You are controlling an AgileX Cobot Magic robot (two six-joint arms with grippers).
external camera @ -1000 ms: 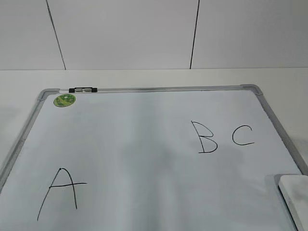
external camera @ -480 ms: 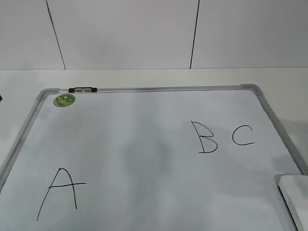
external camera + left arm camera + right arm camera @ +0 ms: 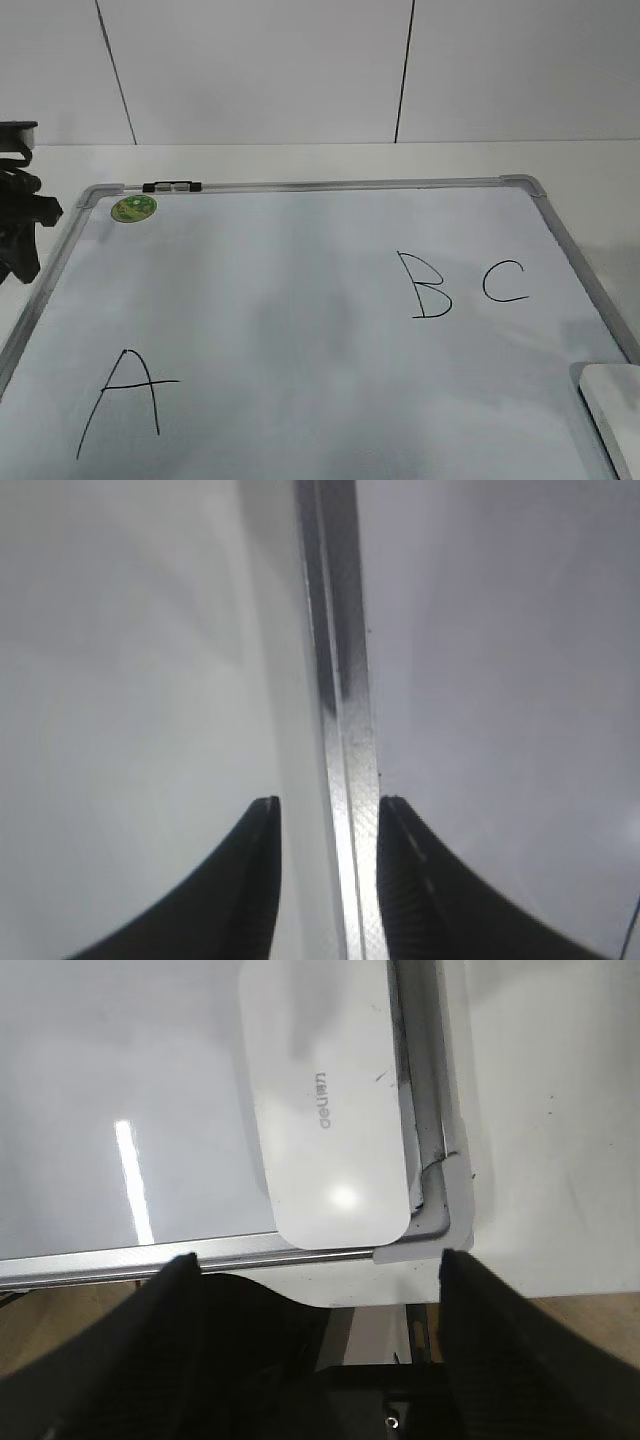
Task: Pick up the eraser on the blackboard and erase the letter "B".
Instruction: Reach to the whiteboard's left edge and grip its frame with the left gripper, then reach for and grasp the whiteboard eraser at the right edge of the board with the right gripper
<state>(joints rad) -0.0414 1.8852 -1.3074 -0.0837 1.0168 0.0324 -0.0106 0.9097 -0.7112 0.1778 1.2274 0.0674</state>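
Observation:
The blackboard lies flat on the table, with a black "A", the letter "B" and a "C" drawn on it. The eraser lies at the board's near right corner. In the right wrist view the eraser lies flat just ahead of my open, empty right gripper, which is out of the exterior view. My left gripper hangs at the board's left edge. In the left wrist view it is open above the grey frame.
A small black-and-clear marker lies on the board's far frame beside the round green sticker. The white table runs back to a white panelled wall. The table's near edge and wooden floor show past the board's corner.
My left arm has come into the exterior view at the far left, by the board's left frame. The board, letters and eraser have not moved.

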